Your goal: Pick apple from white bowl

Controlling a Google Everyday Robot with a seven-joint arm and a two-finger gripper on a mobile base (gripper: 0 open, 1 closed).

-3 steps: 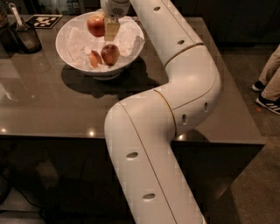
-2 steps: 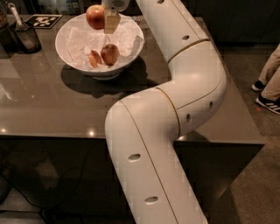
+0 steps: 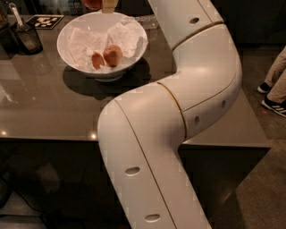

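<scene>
End effector (image 3: 103,4) at top edge, pinching apple (image 3: 91,3) just above white bowl (image 3: 85,21).

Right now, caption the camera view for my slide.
Gripper holds apple above white bowl at top edge; two fruits inside.

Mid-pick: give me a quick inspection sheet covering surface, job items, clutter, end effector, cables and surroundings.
Surface: glossy grey table, reflective.
Job's things: apple at the top edge, above the white bowl, partly cut off; the bowl stands on the table, lined with paper.
Clutter: two smaller fruits in the bowl; dark cup with a utensil and a marker tag to the bowl's left.
End effector: at the top edge, shut on the apple, mostly out of view.
Cables: a dark one at lower left.
Surroundings: a person's shoes on the floor at right.
</scene>
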